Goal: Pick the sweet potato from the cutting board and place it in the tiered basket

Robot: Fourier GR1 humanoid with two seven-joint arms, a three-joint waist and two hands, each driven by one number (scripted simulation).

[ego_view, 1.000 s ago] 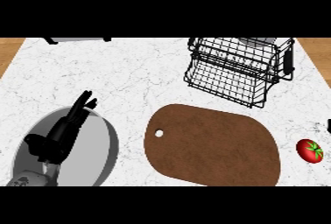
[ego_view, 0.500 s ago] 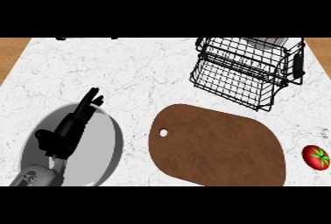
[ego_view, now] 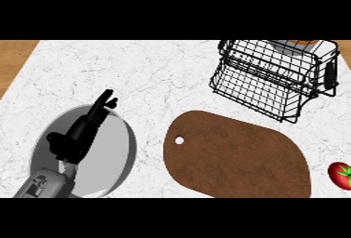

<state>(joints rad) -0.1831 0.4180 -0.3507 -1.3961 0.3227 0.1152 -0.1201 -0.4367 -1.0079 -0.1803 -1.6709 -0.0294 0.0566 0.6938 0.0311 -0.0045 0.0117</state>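
One left robot hand (ego_view: 81, 132) is resting released, cutting board (ego_view: 237, 155) lying rightward, no sweet potato showing.

No legible txt, labels, brands or nos. anywhere in the head view. Grey forearm (ego_view: 42, 185) at lower left carries a few small dark marks, too small to read. Nothing printed on the cutting board (ego_view: 237, 158) or tiered basket (ego_view: 270, 79).
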